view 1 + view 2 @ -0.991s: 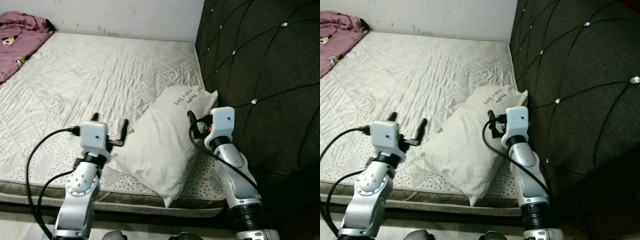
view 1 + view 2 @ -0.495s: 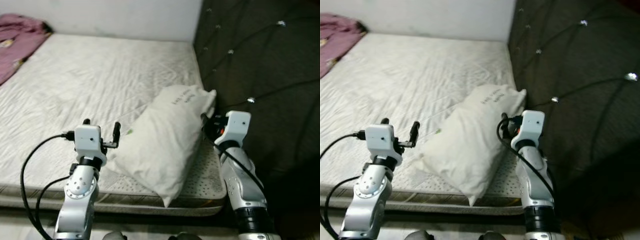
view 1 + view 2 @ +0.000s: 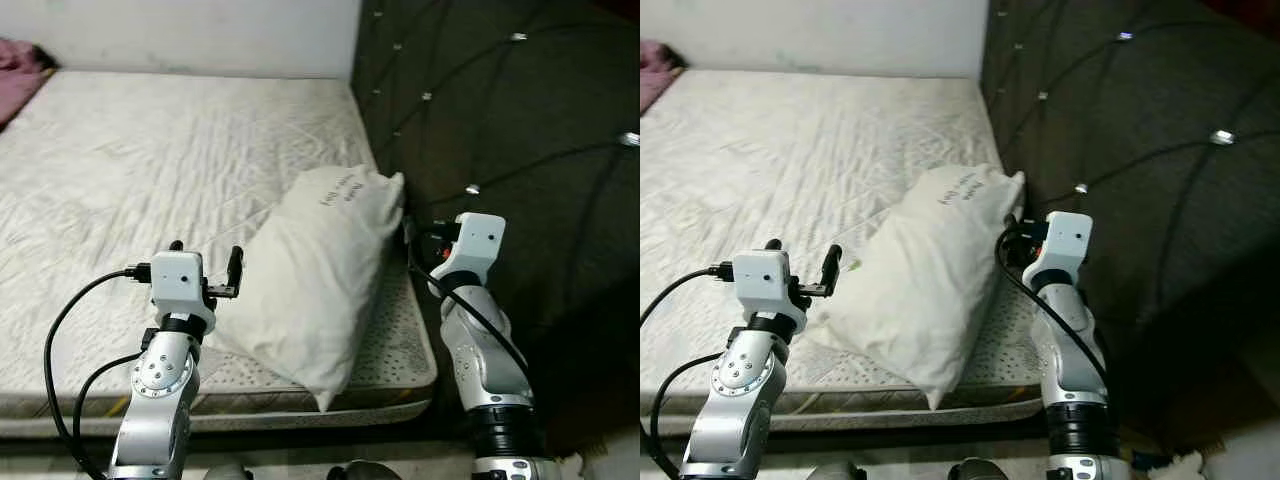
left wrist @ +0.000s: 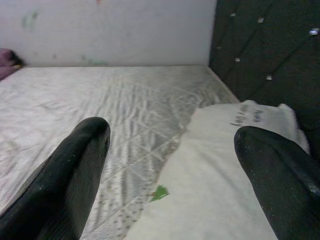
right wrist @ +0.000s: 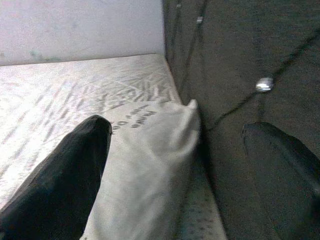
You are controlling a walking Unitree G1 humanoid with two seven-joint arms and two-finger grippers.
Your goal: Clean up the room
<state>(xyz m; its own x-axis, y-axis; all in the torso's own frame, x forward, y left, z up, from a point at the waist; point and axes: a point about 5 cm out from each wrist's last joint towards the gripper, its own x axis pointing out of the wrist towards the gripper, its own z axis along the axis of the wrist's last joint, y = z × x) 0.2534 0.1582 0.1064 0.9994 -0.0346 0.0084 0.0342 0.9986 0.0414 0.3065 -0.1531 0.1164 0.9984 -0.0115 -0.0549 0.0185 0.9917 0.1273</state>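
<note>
We have the pillow [image 3: 318, 275] lying askew on the bed's [image 3: 150, 170] near right corner, against the headboard [image 3: 500, 120], with our left claw [image 3: 206, 262] and right claw [image 5: 175, 165] both open, flanking it. To square it up well, we should close in evenly from both sides and grip deep into the stuffing, not the loose cover.

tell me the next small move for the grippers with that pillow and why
Probably bring both grippers inward onto the pillow. It lies askew at the mattress corner by the dark headboard. The left gripper is open at its left edge, the right gripper open at its right side; neither holds it yet.
</note>
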